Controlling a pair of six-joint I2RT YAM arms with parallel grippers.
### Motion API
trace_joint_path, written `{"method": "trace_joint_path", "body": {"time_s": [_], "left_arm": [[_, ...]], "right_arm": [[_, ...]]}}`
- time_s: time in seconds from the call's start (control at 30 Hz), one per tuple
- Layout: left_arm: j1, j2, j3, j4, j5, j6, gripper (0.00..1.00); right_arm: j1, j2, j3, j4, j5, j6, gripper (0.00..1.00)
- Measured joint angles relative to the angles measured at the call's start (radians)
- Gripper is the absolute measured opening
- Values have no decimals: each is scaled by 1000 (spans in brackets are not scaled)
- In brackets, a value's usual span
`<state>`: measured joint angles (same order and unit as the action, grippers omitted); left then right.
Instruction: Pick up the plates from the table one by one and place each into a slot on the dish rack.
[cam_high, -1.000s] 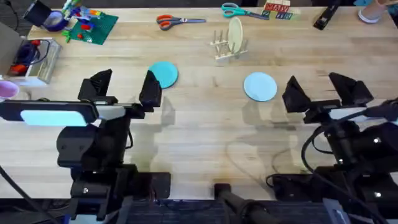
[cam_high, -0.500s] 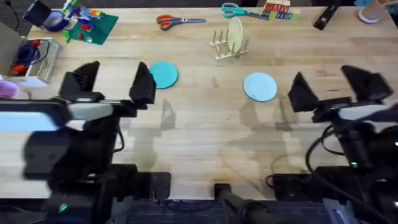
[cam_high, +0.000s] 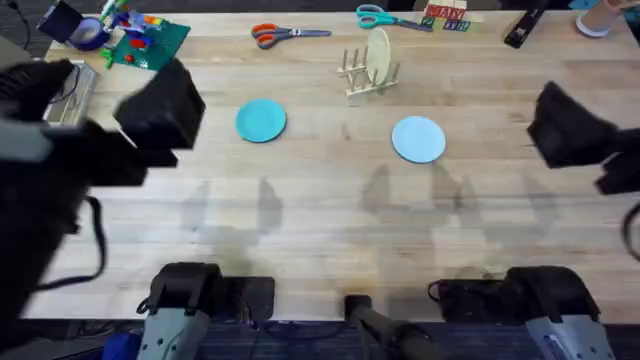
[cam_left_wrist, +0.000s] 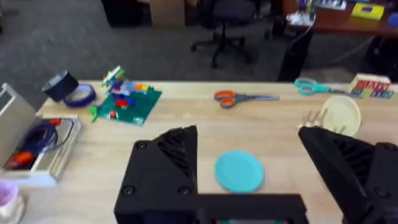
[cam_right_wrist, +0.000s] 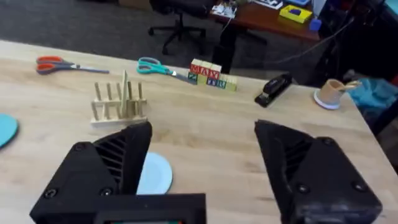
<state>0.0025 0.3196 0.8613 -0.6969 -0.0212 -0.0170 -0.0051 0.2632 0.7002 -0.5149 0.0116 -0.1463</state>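
The teal plate (cam_high: 261, 120) lies flat on the table (cam_high: 330, 220), left of centre. The pale blue plate (cam_high: 418, 138) lies flat to its right. The dish rack (cam_high: 366, 72) stands behind them with a cream plate upright in one slot. My left gripper (cam_left_wrist: 247, 142) is open and hovers high, with the teal plate (cam_left_wrist: 239, 170) on the table to its right. My right gripper (cam_right_wrist: 204, 132) is open too, high above the table, the pale blue plate (cam_right_wrist: 153, 175) to its left. Neither gripper holds anything.
Orange scissors (cam_high: 285, 34) and teal scissors (cam_high: 380, 16) lie at the far edge beside letter blocks (cam_high: 445, 17) and a stapler (cam_high: 524, 28). A green brick plate (cam_high: 150, 42), tape (cam_high: 85, 32) and an open box (cam_left_wrist: 37, 146) sit far left.
Both arms have risen toward the camera and swung outward, the left one leftward and the right one rightward. The plates and rack have not moved.
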Motion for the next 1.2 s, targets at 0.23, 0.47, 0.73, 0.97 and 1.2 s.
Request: {"method": "trace_joint_path", "body": {"time_s": [0.23,0.47,0.73,0.97,1.2], "left_arm": [[0,242,267,-210,2,0,993],[0,445,480,-386,6,0,992],[0,639,656,-572,10,0,992],[0,746,728,-646,10,0,994],[0,758,731,-647,10,0,994]], "right_arm": [[0,196,250,-187,0,8,994],[0,367,434,-323,0,73,994],[-1,546,574,-489,0,100,995],[-1,673,680,-618,0,103,995],[-1,712,693,-617,0,103,995]]}}
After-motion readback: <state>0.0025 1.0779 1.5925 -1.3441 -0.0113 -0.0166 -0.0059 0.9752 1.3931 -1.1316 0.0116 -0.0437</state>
